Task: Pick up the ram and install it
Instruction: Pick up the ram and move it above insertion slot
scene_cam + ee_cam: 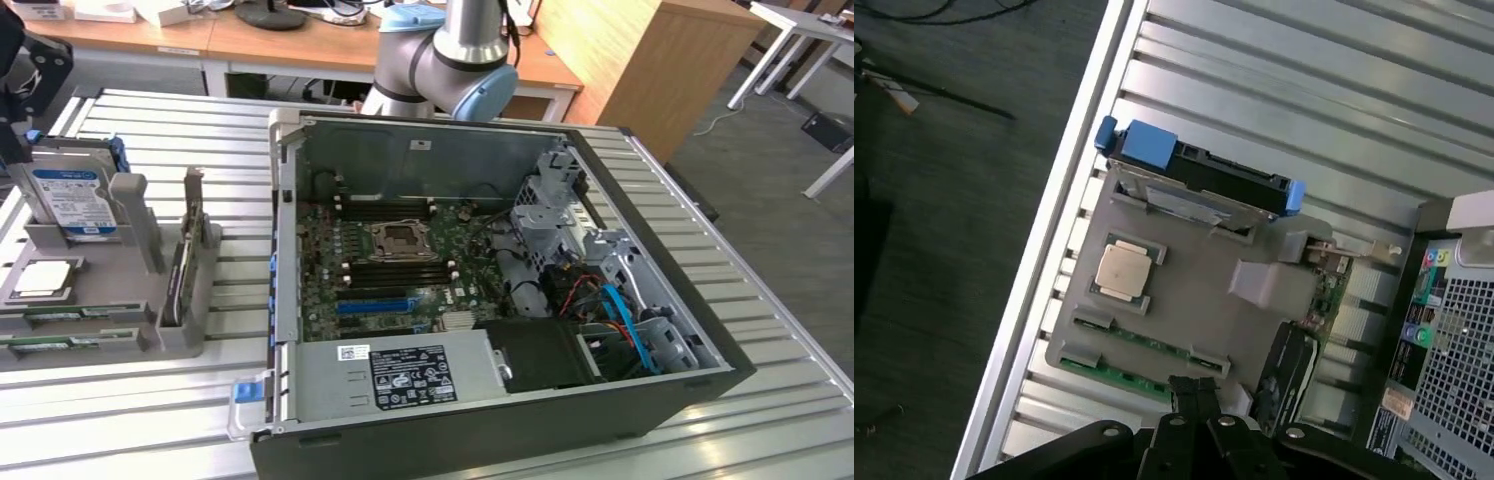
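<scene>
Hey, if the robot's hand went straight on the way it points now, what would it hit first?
Most likely the ram lying along the edge of the grey holder: the shut hand points down close to that edge. Depth is unclear, so it might meet the holder itself.

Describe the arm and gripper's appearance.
The arm is a silver-grey tube with rounded grey joints and light blue caps. The gripper is matte black, with angular bars, small silver bolts and two narrow fingers.

Parts tray at exterior view's left of computer case, ram lying in tray
</scene>
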You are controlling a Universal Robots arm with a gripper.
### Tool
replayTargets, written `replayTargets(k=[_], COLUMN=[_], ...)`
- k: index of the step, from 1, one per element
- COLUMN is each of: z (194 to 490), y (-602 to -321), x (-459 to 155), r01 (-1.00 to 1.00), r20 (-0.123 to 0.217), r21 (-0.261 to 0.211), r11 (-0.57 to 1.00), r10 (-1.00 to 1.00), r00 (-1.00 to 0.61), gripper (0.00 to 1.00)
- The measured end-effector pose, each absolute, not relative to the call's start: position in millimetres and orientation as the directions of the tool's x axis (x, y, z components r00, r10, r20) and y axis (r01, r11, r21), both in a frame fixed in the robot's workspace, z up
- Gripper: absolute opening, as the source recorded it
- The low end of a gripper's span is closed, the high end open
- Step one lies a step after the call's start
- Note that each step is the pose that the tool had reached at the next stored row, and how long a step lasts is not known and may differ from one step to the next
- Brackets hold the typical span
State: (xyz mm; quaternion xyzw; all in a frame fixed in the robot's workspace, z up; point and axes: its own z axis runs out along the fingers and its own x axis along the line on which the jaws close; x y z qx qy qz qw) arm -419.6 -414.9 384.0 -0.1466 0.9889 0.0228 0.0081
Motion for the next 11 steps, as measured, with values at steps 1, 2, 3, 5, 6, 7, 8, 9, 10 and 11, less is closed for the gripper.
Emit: replayTargets(k=[1, 2, 3, 5, 6, 7, 8, 9, 10, 11], z=[384.0, 384.0, 384.0, 384.0, 383.9, 383.8, 383.8, 383.8, 383.8, 383.7], y=[-414.9, -414.9, -414.9, -415.0, -414.9, -414.9, -414.9, -415.0, -414.9, -414.9], x=[-419.6, -419.6, -419.6, -419.6, -419.6, -419.6, -419.6, -419.6, -419.6, -419.6], r01=[-0.305, -0.321, -0.334, -0.362, -0.378, -0.395, -0.411, -0.428, -0.444, -0.461], r20=[-0.022, -0.022, -0.022, -0.022, -0.022, -0.022, -0.022, -0.022, -0.022, -0.022], r21=[0.042, 0.042, 0.041, 0.041, 0.041, 0.041, 0.040, 0.040, 0.040, 0.040], r11=[0.951, 0.946, 0.942, 0.931, 0.925, 0.918, 0.911, 0.903, 0.895, 0.887], r10=[-0.304, -0.320, -0.333, -0.361, -0.377, -0.394, -0.410, -0.428, -0.444, -0.460], r00=[-0.952, -0.947, -0.943, -0.932, -0.926, -0.919, -0.912, -0.904, -0.896, -0.887], gripper=[0.11, 0.11, 0.11, 0.11, 0.11, 0.11, 0.11, 0.11, 0.11, 0.11])
